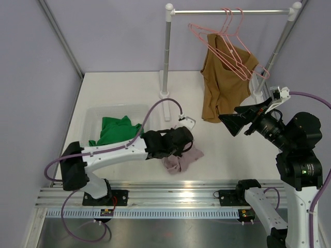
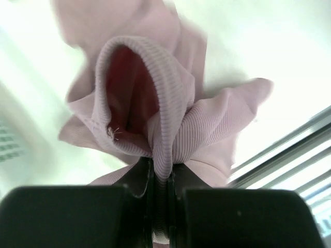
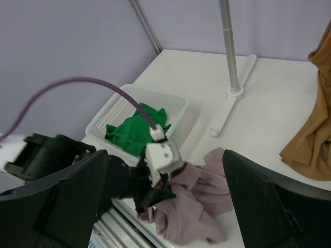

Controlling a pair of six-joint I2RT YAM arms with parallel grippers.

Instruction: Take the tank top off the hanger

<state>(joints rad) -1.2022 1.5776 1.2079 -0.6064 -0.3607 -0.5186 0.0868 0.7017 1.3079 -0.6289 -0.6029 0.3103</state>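
The top (image 1: 223, 85) hangs vertically upper right, just beyond the spread right gripper (image 1: 238, 118); the left gripper (image 1: 185, 140) pinches pink cloth (image 1: 183, 159).

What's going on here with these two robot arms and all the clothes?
The left gripper is shut on a pink garment crumpled on the table. The right gripper is open and empty, raised beside the brown tank top, which hangs on a pink hanger on the rack, not yet removed. A green garment lies in the white basket.
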